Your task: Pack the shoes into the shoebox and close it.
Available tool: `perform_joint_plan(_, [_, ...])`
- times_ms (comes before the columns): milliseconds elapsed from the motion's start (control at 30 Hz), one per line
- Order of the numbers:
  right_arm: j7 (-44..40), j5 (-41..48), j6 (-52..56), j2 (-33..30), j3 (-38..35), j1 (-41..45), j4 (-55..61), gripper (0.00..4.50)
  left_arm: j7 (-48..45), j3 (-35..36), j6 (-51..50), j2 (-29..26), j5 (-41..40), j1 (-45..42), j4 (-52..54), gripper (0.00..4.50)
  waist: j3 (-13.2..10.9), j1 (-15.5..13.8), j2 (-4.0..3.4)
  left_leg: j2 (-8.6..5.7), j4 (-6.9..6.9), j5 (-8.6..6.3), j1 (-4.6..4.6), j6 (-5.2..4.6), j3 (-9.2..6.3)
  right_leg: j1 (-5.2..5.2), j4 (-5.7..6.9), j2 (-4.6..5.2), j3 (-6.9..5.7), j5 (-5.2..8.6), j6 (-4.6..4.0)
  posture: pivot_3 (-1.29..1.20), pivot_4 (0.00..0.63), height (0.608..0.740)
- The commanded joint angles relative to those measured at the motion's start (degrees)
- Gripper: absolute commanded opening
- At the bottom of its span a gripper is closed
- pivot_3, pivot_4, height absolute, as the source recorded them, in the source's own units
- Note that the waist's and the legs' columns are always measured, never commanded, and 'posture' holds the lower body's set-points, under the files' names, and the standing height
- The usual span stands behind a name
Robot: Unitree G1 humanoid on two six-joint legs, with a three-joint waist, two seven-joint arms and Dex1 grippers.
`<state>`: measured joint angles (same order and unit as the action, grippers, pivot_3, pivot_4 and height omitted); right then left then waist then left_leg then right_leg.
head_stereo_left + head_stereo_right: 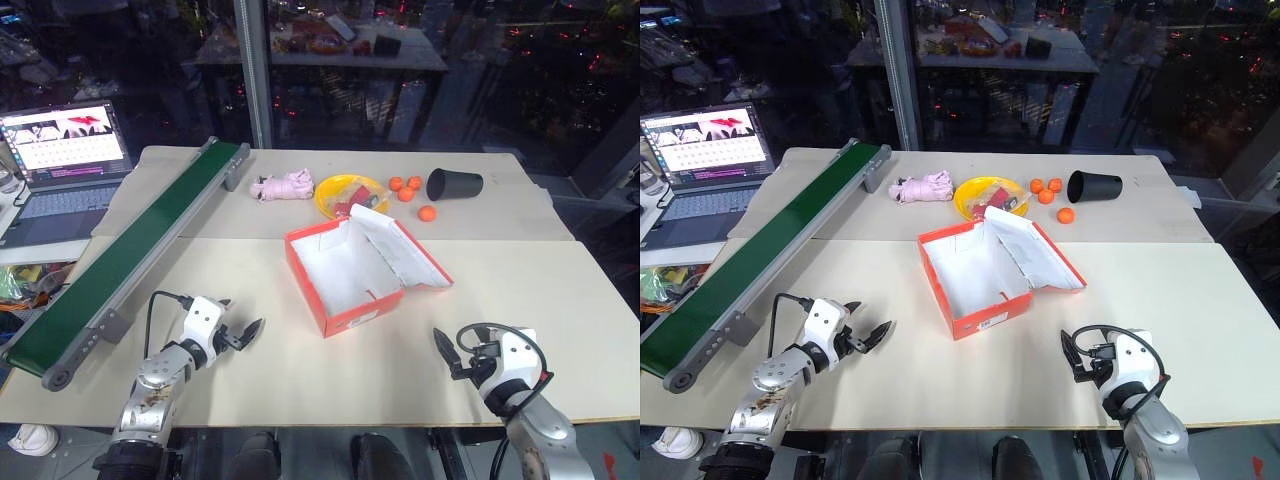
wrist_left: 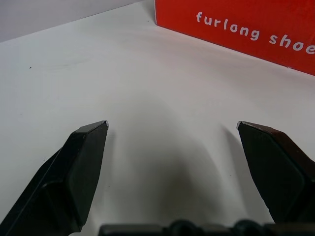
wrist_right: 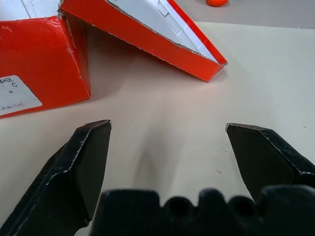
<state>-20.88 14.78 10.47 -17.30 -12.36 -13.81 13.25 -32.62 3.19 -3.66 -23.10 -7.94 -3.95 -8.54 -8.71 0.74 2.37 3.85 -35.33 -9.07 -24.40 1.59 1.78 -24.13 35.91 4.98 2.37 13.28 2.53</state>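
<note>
- Head view: red-orange cardboard shoebox [image 1: 345, 275] mid-table [image 1: 560, 300], lid flipped open, white inside, nothing in it. Shoes not discernible.
- Left wrist: left gripper [image 2: 172, 129] spread wide, holding nothing, low over the smooth tabletop.
- Right wrist: right gripper [image 3: 168, 127] likewise wide, nothing held, aimed at the box corner.

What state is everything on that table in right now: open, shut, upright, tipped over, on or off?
Red-orange cardboard shoebox: lid open, white inside empty.
Black cup: tipped on its side.
Yellow bowl: upright, something red and dark in it.
Laptop: open, screen lit.
Left pincer: open, empty.
Right pincer: open, empty.
</note>
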Motion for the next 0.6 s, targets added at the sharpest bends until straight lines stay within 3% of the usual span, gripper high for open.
perform_joint_plan(33, [0.04,1.10,0.67,-0.64,-0.79,0.51,3.36,4.41,-0.25,0.03,1.07,-0.37,-0.11,-0.96,0.27,4.50,0.00,-0.01,0.00,0.00,0.00,0.00,0.00,0.00,0.00,0.00,0.00,0.00,0.00,0.00,0.00,0.00,0.150,0.740])
perform_joint_plan(300, [1.08,2.41,5.52,-1.44,-2.53,0.81,8.90,4.41,-3.28,2.11,0.42,-1.20,-3.32,-4.72,-1.71,4.50,0.00,-0.04,0.00,0.00,0.00,0.00,-0.01,0.00,0.00,0.00,0.01,0.00,-0.01,0.00,0.00,0.00,0.150,0.740])
perform_joint_plan(600, [1.59,7.64,14.92,-7.31,-8.71,4.93,15.49,4.41,-2.83,5.35,0.92,-2.96,-4.61,-15.59,-6.36,4.50,0.00,-0.06,0.01,-0.01,-0.01,0.20,-0.01,-0.32,0.00,0.03,0.02,-0.02,0.00,-0.01,0.01,0.00,0.150,0.740])
